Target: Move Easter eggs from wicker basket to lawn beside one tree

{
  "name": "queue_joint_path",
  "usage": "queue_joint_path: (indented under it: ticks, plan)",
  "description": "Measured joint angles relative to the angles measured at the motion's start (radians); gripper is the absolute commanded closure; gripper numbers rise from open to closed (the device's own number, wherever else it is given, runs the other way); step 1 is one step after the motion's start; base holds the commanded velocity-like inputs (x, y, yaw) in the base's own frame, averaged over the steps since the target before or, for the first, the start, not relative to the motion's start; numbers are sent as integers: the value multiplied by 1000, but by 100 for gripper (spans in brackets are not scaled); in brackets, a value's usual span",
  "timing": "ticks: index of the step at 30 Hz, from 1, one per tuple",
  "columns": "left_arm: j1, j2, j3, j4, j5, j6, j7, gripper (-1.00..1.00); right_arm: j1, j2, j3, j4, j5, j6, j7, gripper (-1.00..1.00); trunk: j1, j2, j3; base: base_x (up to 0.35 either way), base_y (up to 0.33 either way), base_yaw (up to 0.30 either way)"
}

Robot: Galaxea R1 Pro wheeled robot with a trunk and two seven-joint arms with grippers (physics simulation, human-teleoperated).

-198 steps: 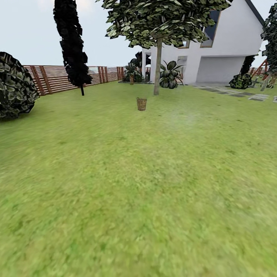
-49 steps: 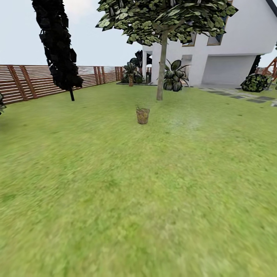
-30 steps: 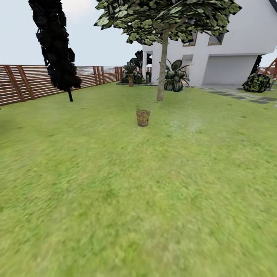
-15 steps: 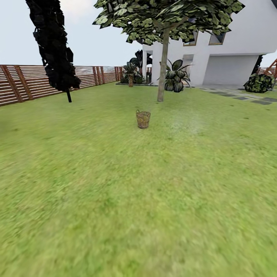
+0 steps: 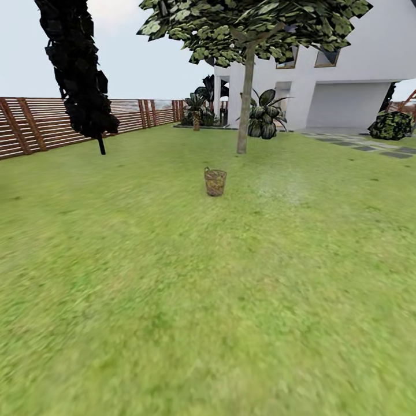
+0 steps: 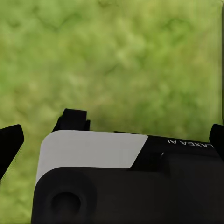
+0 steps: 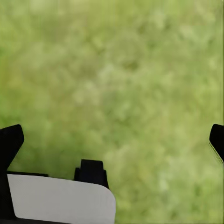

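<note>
Rolling slowly toward the wicker basket [image 5: 215, 182], well ahead on the lawn [image 5: 173, 300] before the tree [image 5: 245, 104]; both the left gripper [image 6: 112, 135] and right gripper [image 7: 112, 140] hang wide apart, empty

Home garden [image 5: 173, 260] — lawn, fence [image 5: 34, 124], house [image 5: 346, 75]
</note>
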Motion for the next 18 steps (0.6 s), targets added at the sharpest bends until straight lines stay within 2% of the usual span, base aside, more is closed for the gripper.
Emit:
queue_joint_path:
  ticks: [18]
  plan:
    - [0, 0, 0, 0, 0, 0, 0, -100, 0, 0, 0, 0, 0, 0, 0, -100, 0, 0, 0, 337, 0, 0]
